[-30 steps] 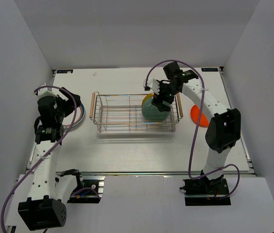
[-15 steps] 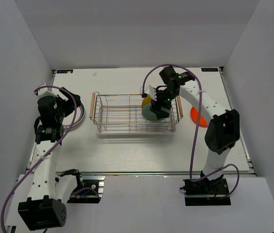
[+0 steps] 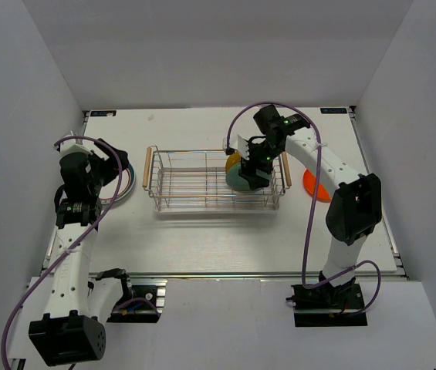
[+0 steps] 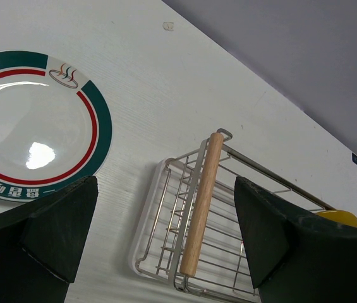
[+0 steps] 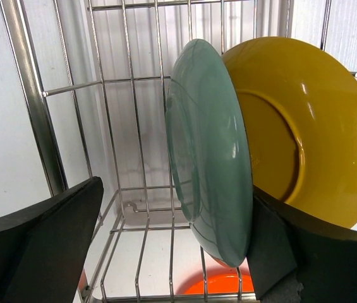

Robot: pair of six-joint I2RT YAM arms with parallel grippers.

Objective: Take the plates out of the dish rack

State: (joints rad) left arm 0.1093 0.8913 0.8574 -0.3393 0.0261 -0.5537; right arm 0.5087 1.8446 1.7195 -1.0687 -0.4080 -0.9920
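A rectangular silver wire dish rack sits mid-counter on the white counter, its long side running left to right. In its right end a round teal plate stands on edge, with a round yellow plate leaning against it on the far side. A round orange plate lies flat on the counter just right of the rack. Left of the rack, apart from its light wooden handle, a round white plate with a green-and-red rim lies flat.
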